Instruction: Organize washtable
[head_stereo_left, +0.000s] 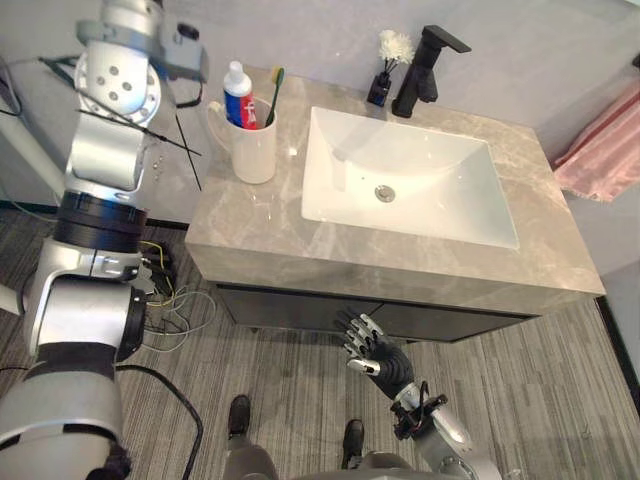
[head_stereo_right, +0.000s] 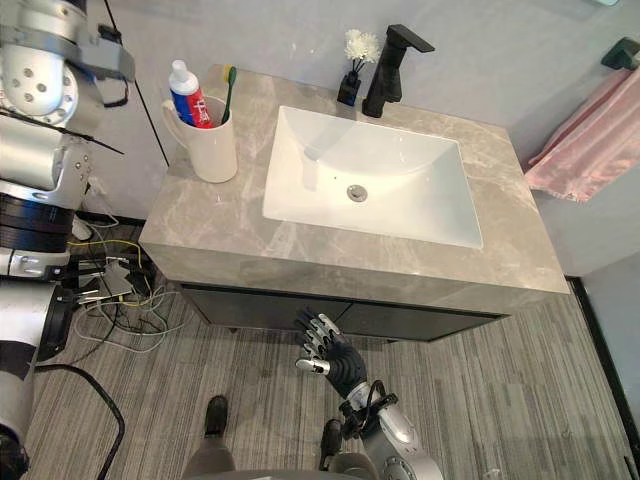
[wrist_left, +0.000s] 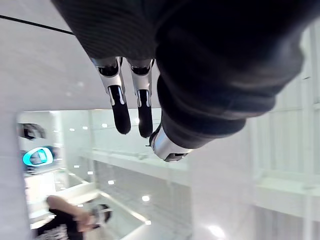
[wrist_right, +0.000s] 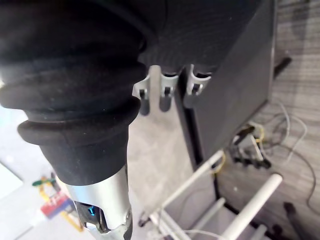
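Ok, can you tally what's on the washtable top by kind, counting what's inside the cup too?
mug: 1
toothpaste tube, in the mug: 1
toothbrush, in the mug: 1
vase with a white flower: 1
faucet: 1
Total: 5

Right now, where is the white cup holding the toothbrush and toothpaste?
In the left eye view the white cup stands upright at the far left corner of the grey countertop, just left of the white sink.
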